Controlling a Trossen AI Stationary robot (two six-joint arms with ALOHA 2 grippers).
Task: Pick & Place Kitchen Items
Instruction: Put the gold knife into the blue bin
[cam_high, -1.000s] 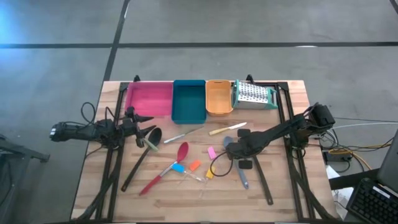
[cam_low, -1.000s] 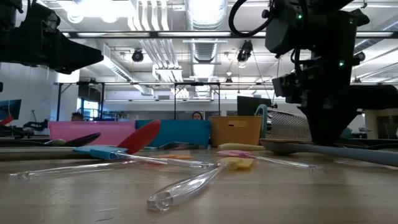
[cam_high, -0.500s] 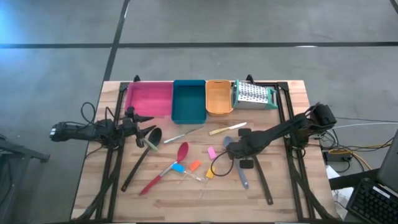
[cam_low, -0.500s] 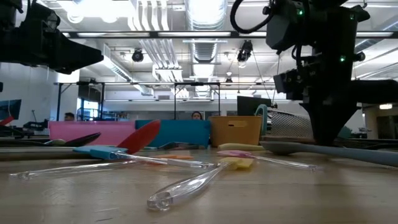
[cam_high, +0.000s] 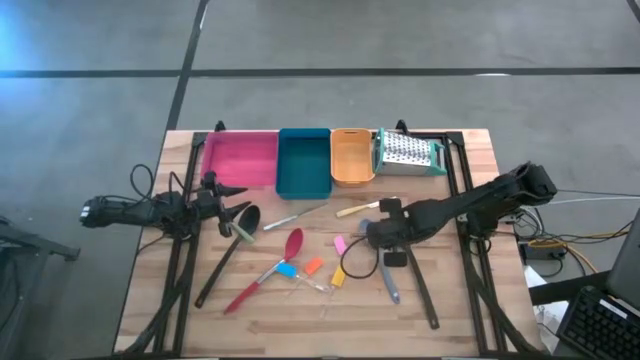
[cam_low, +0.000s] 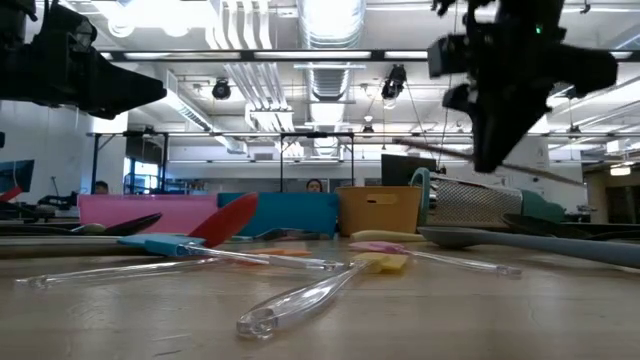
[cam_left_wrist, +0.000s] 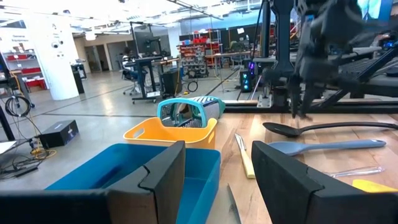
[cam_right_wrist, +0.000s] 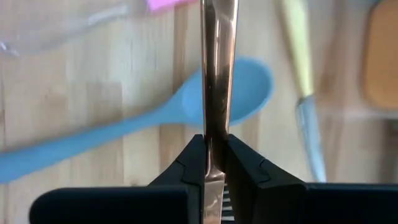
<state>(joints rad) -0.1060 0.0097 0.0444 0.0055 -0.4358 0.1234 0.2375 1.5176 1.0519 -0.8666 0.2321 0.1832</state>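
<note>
Turner handle (cam_right_wrist: 217, 74) pinched btwn right gripper (cam_right_wrist: 217, 163) jaws, above blue spoon (cam_right_wrist: 245, 87); left jaws spread

in the right wrist view, the thin copper-coloured utensil (cam_right_wrist: 217, 74) clamped in the right pincer (cam_right_wrist: 216, 163) runs off the picture's top edge, so what kind of utensil it is cannot be told. the blue spoon (cam_right_wrist: 143, 118) beneath it is blurred and cut by the edge. in the low view the right arm is smeared. in the left wrist view, the teal tray (cam_left_wrist: 118, 174) is partly hidden by the left pincer (cam_left_wrist: 217, 180).
</note>
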